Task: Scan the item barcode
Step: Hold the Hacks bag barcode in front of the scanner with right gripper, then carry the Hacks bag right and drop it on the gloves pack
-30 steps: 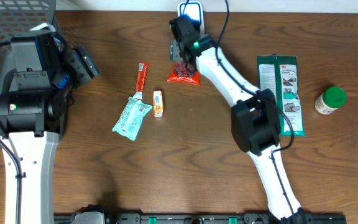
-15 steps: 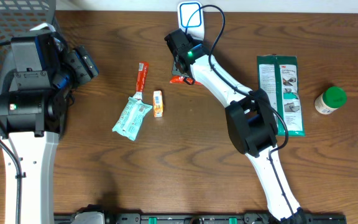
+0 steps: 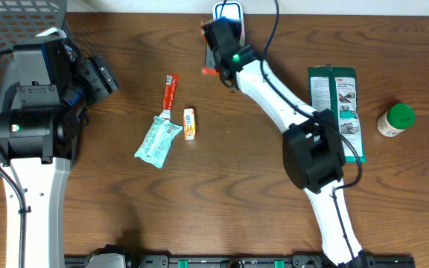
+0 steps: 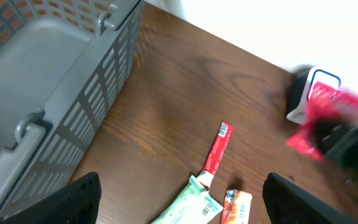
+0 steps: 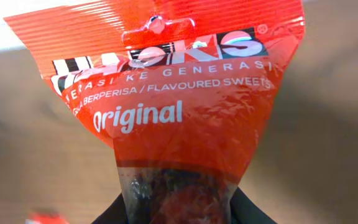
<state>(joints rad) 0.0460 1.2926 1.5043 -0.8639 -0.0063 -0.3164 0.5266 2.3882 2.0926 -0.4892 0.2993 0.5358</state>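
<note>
My right gripper (image 5: 179, 214) is shut on a red bag of sweets (image 5: 166, 93), which hangs upright and fills the right wrist view, its label side facing the camera. From overhead, the right gripper (image 3: 219, 39) is just below the white scanner (image 3: 228, 13) at the table's back edge, and only a red corner of the bag (image 3: 208, 71) shows beside the arm. The left wrist view shows the bag (image 4: 325, 118) blurred next to the scanner (image 4: 312, 93). My left gripper (image 3: 99, 74) stays open at the far left, holding nothing.
A red stick pack (image 3: 170, 93), a pale green packet (image 3: 158, 140) and a small orange packet (image 3: 189, 123) lie left of centre. A green card pack (image 3: 337, 112) and a green-capped bottle (image 3: 395, 120) lie at the right. A grey basket (image 3: 6, 22) fills the back left corner.
My right gripper has closed on the red bag, lifted it off the table and carried it back toward the scanner. The left arm has not moved.
</note>
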